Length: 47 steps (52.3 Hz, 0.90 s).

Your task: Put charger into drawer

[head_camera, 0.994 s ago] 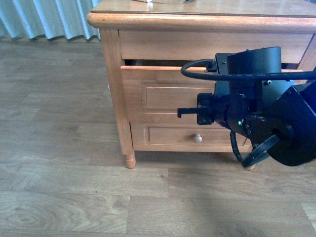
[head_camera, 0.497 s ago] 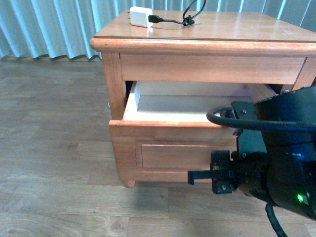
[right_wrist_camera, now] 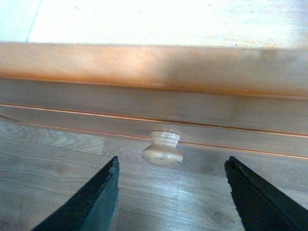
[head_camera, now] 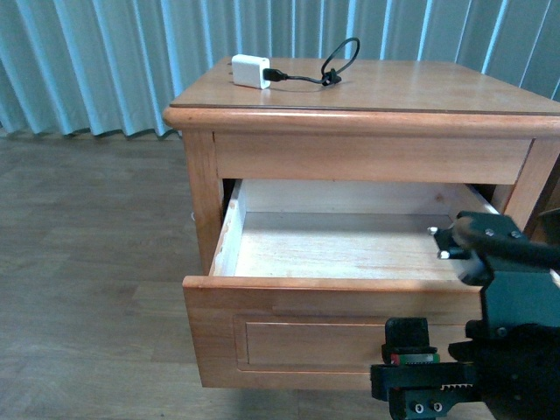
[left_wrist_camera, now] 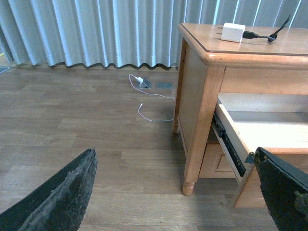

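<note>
Front view: showed the drawer [head_camera: 306,284] pulled far out of the cabinet [head_camera: 199,184], its pale inside open to the camera. Showed the charger [head_camera: 250,72] lying on the cabinet top near the left edge, black cable looped beside it, well apart from the drawer. Caught only the bulk of the right arm [head_camera: 512,350] low down, before the drawer front; could not tell the spread of its fingers from here, nor see the knob.

Left wrist view: looked at the cabinet from its side. Gave the charger on top too, plus the drawer's side wall with a dark rail, and a white cord [left_wrist_camera: 154,103] on the floor near the curtain [left_wrist_camera: 86,33], unseen from the front. Showed the left gripper [left_wrist_camera: 173,192] spread wide, holding nothing, apart from the cabinet.

Right wrist view: brought the knob [right_wrist_camera: 162,148] up close on the drawer front. Showed the right gripper [right_wrist_camera: 172,192] spread wide, one finger to each side of the knob, clear of it.
</note>
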Each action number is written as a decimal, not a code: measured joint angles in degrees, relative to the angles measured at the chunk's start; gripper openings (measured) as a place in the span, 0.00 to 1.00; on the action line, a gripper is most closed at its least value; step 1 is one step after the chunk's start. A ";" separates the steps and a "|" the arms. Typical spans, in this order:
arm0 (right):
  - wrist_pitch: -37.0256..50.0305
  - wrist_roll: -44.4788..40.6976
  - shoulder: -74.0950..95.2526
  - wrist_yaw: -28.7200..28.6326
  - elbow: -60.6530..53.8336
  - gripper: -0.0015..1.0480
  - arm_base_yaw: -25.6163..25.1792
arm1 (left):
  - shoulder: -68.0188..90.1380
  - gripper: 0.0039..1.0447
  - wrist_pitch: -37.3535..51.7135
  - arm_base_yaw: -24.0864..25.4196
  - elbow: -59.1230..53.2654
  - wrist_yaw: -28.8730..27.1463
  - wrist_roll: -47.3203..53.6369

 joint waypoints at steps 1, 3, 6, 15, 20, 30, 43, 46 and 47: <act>-1.27 -0.02 -2.34 -0.52 -0.46 0.77 -0.37 | 0.00 0.95 0.00 0.00 0.00 0.00 0.00; -3.17 -0.07 -6.49 -1.20 -1.29 0.85 -1.07 | 0.00 0.95 0.00 0.00 0.00 0.00 0.00; -6.25 -0.26 -12.72 -2.51 -2.21 0.94 -2.43 | 0.00 0.95 0.00 0.00 0.00 0.00 0.00; -13.27 -2.49 -28.39 -5.42 -2.54 0.92 -7.15 | 0.00 0.95 0.00 0.00 0.00 0.00 0.00; -17.38 -4.48 -36.46 -8.68 -2.21 0.92 -10.91 | 0.00 0.95 0.00 0.00 0.00 0.00 -0.02; -25.24 -7.21 -48.92 -15.72 -1.31 0.92 -18.82 | 0.00 0.95 0.00 0.00 0.00 0.00 -0.02; -36.65 -9.57 -64.19 -24.02 -1.73 0.92 -28.94 | 0.02 0.95 -0.02 0.00 0.00 0.00 0.00; -39.78 -9.92 -69.07 -26.91 -2.80 0.92 -32.44 | 0.00 0.95 0.00 0.00 0.00 0.00 0.00; -40.19 -9.92 -70.27 -27.91 -3.28 0.92 -33.48 | 0.00 0.95 0.00 0.00 0.00 0.00 0.00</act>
